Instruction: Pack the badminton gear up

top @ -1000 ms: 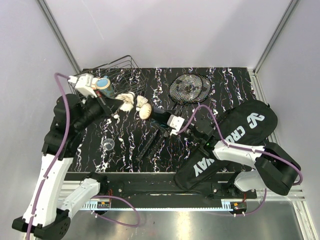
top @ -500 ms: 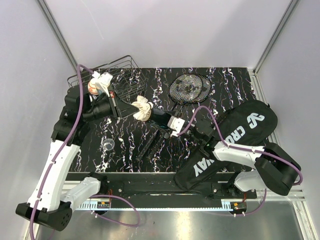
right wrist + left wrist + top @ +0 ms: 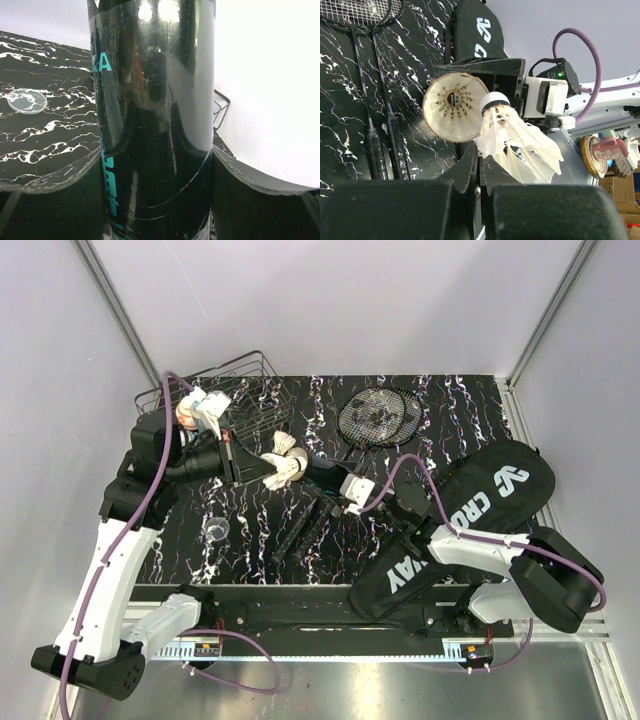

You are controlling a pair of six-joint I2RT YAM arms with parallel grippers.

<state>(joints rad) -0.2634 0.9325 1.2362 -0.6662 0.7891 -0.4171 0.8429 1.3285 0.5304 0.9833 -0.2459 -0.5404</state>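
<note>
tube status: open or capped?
Open. Left wrist view looks straight into the mouth of the tube, showing a shuttlecock nested inside. A clear round disc, possibly its cap, lies apart on the table.

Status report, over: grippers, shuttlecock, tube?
Right gripper shut on tube. Left gripper shut on shuttlecock, cork beside tube mouth. Second shuttlecock already inside.

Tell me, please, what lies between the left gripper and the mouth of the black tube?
One white feather shuttlecock, held in the left gripper, its cork end toward the tube. The left wrist view shows it best.
</note>
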